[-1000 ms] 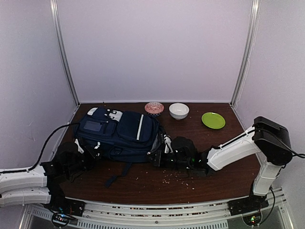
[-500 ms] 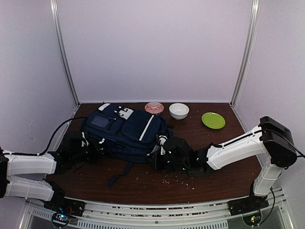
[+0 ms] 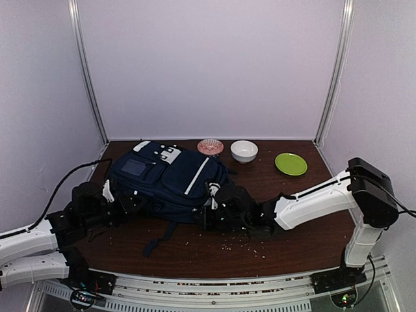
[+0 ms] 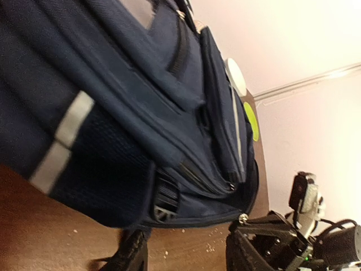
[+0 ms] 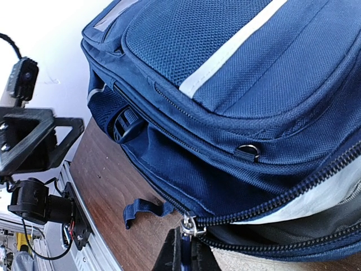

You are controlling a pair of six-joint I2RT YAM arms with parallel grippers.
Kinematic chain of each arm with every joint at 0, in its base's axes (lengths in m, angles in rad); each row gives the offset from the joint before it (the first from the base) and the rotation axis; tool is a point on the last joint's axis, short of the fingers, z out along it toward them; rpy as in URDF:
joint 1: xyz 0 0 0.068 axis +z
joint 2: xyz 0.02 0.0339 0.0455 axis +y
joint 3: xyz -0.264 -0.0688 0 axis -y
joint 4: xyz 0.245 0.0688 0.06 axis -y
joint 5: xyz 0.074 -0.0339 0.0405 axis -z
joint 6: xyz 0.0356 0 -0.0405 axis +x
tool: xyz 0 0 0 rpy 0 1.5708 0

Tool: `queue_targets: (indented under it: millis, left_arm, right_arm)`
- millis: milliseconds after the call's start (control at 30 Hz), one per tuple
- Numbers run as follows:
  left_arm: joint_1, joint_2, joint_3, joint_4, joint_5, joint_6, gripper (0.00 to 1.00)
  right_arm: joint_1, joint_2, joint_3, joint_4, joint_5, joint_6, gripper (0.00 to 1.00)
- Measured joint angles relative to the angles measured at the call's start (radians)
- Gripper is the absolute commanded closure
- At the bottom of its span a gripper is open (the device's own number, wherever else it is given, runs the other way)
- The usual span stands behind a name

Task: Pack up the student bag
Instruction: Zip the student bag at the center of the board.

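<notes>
The student bag point(image 3: 166, 179), navy blue with a white stripe, lies flat on the left half of the table. My right gripper point(image 3: 209, 211) is at its near right corner. In the right wrist view this gripper point(image 5: 189, 257) is shut on the blue zipper pull point(image 5: 192, 227) of the bag point(image 5: 237, 73), and the main zip gapes to the right over grey lining. My left gripper point(image 3: 123, 200) sits just off the bag's left end. In the left wrist view it point(image 4: 189, 257) is open with only bare table between its fingers, a little short of the bag point(image 4: 141, 113).
A pink bowl point(image 3: 210, 147), a white bowl point(image 3: 244, 151) and a green plate point(image 3: 290, 164) stand along the back edge. A loose dark strap point(image 3: 159, 240) trails from the bag toward the front. Crumbs point(image 3: 240, 244) are scattered on the wood near the right gripper.
The left gripper has opened, let go of the bag's left end and drawn back to the left. The bag has turned and shifted to the right. The right gripper slid left with the pull.
</notes>
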Motion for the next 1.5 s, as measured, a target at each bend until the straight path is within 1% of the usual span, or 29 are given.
queue_targets:
  millis: [100, 167, 233, 367, 633, 700, 733, 800, 867, 1000, 1033, 1233, 1300, 1500]
  left_arm:
    - [-0.075, -0.035, 0.003, -0.024, -0.027, -0.048, 0.17]
    - [-0.122, -0.029, 0.010, -0.026, -0.042, -0.082, 0.17]
    - [-0.161, 0.001, 0.021, -0.022, -0.055, -0.114, 0.19]
    - [-0.203, 0.100, 0.053, 0.036, -0.063, -0.150, 0.19]
    - [-0.217, 0.393, 0.154, 0.230, -0.030, -0.223, 0.15]
    - [-0.226, 0.437, 0.162, 0.260, -0.023, -0.245, 0.14]
    - [-0.232, 0.451, 0.162, 0.269, -0.022, -0.256, 0.11]
    - [-0.246, 0.465, 0.162, 0.271, -0.024, -0.282, 0.03]
    - [-0.264, 0.466, 0.162, 0.267, -0.027, -0.312, 0.02]
    - [-0.297, 0.464, 0.162, 0.237, -0.047, -0.375, 0.02]
    - [-0.301, 0.464, 0.162, 0.227, -0.052, -0.389, 0.04]
    - [-0.304, 0.478, 0.154, 0.214, -0.095, -0.465, 0.06]
    - [-0.298, 0.493, 0.150, 0.213, -0.104, -0.476, 0.06]
    - [-0.245, 0.535, 0.153, 0.214, -0.109, -0.472, 0.10]
  right_arm:
    - [0.003, 0.005, 0.002, 0.000, -0.014, 0.000, 1.00]
    - [0.004, 0.008, 0.003, 0.000, -0.020, -0.002, 1.00]
    - [0.004, 0.010, 0.005, 0.000, -0.025, -0.008, 1.00]
    - [0.005, 0.010, 0.005, 0.000, -0.032, -0.024, 1.00]
    - [0.005, 0.010, 0.005, 0.000, -0.035, -0.050, 1.00]
    - [0.005, 0.010, 0.005, -0.001, -0.035, -0.054, 1.00]
    - [0.005, 0.010, 0.005, -0.001, -0.035, -0.057, 1.00]
    - [0.005, 0.010, 0.005, -0.001, -0.035, -0.066, 1.00]
    - [0.005, 0.010, 0.005, -0.001, -0.035, -0.073, 1.00]
    - [0.005, 0.010, 0.005, -0.004, -0.036, -0.089, 1.00]
    - [0.005, 0.010, 0.005, -0.004, -0.036, -0.093, 1.00]
    - [0.005, 0.010, 0.004, -0.004, -0.036, -0.105, 1.00]
    - [0.005, 0.010, 0.004, -0.004, -0.037, -0.106, 1.00]
    - [0.005, 0.010, 0.002, -0.002, -0.045, -0.105, 1.00]
